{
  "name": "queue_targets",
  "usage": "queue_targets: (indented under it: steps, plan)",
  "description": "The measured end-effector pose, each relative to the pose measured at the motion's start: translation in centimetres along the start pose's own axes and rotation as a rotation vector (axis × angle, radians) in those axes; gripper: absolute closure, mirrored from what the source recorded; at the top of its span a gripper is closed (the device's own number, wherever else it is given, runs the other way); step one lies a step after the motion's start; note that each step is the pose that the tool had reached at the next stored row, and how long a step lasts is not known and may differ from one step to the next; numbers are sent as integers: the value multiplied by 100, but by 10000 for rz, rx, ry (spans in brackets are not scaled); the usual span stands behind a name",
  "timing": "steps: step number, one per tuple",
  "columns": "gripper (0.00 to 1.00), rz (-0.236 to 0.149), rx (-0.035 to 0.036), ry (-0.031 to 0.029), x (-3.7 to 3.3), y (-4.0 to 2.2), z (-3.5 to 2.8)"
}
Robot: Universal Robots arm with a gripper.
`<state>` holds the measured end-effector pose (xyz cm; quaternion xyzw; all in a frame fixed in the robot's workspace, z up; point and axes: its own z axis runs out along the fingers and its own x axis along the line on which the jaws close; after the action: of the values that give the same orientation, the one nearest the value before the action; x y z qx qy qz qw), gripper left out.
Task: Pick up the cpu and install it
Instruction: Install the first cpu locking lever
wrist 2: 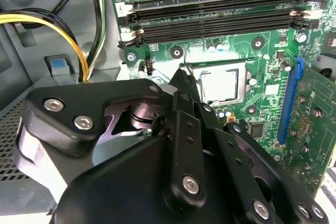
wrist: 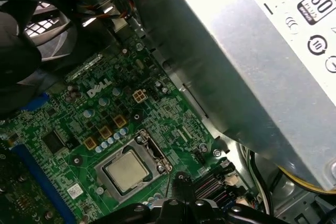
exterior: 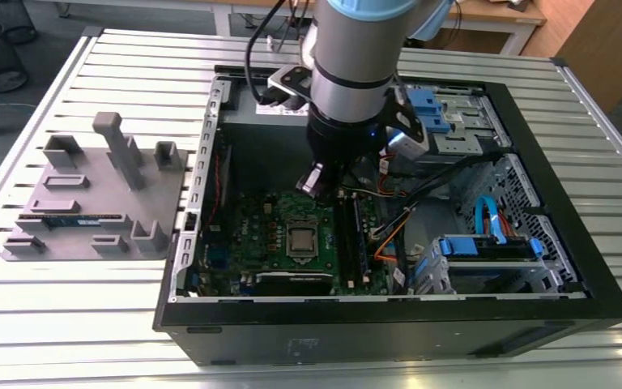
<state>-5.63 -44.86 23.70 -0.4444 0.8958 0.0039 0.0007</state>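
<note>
So the cpu (exterior: 302, 240) is sitting flat in its socket on the green motherboard (exterior: 252, 219), silvery top facing up, and we can see it in both wrist views too (wrist 2: 219, 83) (wrist: 126, 171), framed by the metal socket frame (wrist: 153, 153). The pincer (exterior: 313, 181) hangs just above the board, a bit off from the chip, not touching it; in the second wrist view its black fingertips (wrist 2: 183, 74) come together right next to the socket's corner with nothing between them, so we'd call it closed and empty. Just beside the pincer on the other side from the chip run the long black memory slots (wrist 2: 215, 17). Further out from it there's the blue slot (wrist 2: 290, 100) with a card standing by it, and yellow cables (wrist 2: 50, 27) curving past the pincer's body. All of this sits inside the open computer case (exterior: 398, 320), which lies on the slatted metal tabletop (exterior: 95, 324), and well away from the pincer, outside the case, a grey fixture tray (exterior: 95, 194) holds a memory stick (exterior: 71, 219).
</note>
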Motion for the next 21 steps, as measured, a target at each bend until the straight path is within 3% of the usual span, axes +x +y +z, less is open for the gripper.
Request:
queue_targets:
  steps: [5, 11, 18, 21]
  plan:
    - [89, 62, 7, -6, 26, 2, 13]
    - [89, 495, 9, -9, 34, 0, 38]
    - [89, 724, 28, -24, 77, 51, 67]
    - [89, 813, 47, -3, 86, 52, 77]
